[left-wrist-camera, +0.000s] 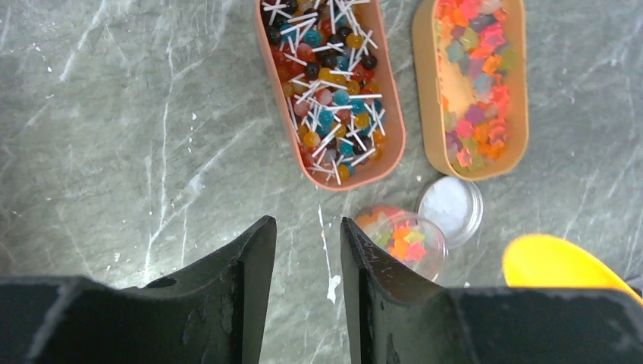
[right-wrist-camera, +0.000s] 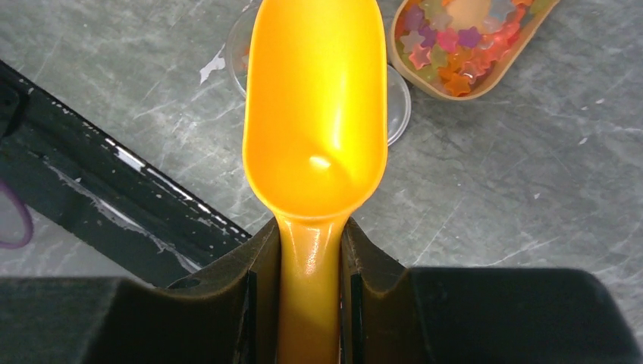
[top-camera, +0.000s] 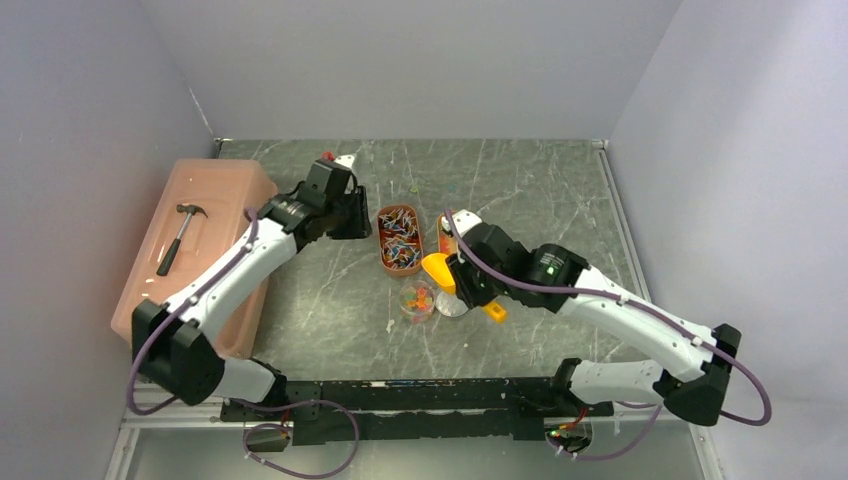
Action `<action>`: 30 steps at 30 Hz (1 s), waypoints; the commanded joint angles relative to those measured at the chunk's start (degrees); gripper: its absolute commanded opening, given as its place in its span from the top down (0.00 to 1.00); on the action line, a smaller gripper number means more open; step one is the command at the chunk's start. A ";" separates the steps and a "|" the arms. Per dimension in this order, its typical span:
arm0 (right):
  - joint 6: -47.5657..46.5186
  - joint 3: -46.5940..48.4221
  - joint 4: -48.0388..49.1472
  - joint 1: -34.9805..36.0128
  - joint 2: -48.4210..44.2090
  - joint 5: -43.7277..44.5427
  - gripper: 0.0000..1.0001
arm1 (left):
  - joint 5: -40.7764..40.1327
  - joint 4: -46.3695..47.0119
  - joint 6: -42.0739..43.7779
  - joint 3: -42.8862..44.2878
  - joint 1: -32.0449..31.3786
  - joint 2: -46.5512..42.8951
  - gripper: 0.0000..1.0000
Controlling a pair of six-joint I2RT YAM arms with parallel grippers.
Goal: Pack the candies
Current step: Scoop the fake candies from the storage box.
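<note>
- Two oval trays sit mid-table, toward the far edge. The lollipop tray (left-wrist-camera: 399, 129) is full of lollipops (left-wrist-camera: 330, 83) with white sticks. The star tray (left-wrist-camera: 423, 91) just beside it holds star sweets (left-wrist-camera: 478, 72) in orange, pink, green and purple.
- Some candies (left-wrist-camera: 400, 244) are already in a small clear jar (left-wrist-camera: 425, 262) just on the near-edge side of the trays. Its lid (left-wrist-camera: 453, 206) lies off, touching or just beside it.
- The right gripper (right-wrist-camera: 311, 296) is pinched tight on the handle of the yellow scoop (right-wrist-camera: 315, 114). The bowl shows empty and hangs over the jar and lid.
- The left gripper (left-wrist-camera: 307, 277) is spread with nothing between its fingers. It is over bare table (top-camera: 540, 190), on the left-edge side of the lollipop tray.
- A pink bin (top-camera: 215, 200) runs along the left edge with a hammer (top-camera: 180, 238) on top. Neither looks part of the job.
- Handling, judged: the sweets are tiny, light, loose and glossy, so likely slippery and quick to roll or scatter. Fingers suit single pieces poorly. Better to dig the scoop under the pile and keep the bowl level.
- Lollipops, judged: the sticks tangle and may hang over the scoop lip and drop.
- Jar, judged: it is light and smooth and will slide or tip if bumped. Its mouth is narrow against the scoop, so there is a spill risk. Hold it by the side wall if steadying.
- Stage, judged: the jar is part filled and the lid is not yet on.
</note>
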 commanded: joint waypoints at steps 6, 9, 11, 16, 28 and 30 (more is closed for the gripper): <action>-1.93 11.00 -5.13 -6.60 9.83 -13.58 1.00 | 8.11 -3.31 12.17 -5.09 -0.18 -16.04 0.50; -2.52 15.02 -8.01 -7.94 14.65 -15.57 1.00 | 10.22 -2.73 14.40 -7.00 -0.21 -21.19 0.48; -2.63 17.72 -9.65 -8.69 17.65 -16.92 1.00 | 11.46 -3.34 15.78 -7.47 -0.21 -23.73 0.48; -1.38 23.88 -13.45 -10.15 25.75 -19.53 1.00 | 14.89 -3.86 18.20 -9.04 -0.19 -27.76 0.48; -1.60 39.09 -20.35 -13.44 42.55 -24.15 1.00 | 18.11 -1.63 18.60 -15.62 -0.20 -34.16 0.50; -1.50 40.98 -20.92 -13.65 44.84 -24.81 1.00 | 17.77 -1.52 18.36 -16.01 -0.21 -34.95 0.51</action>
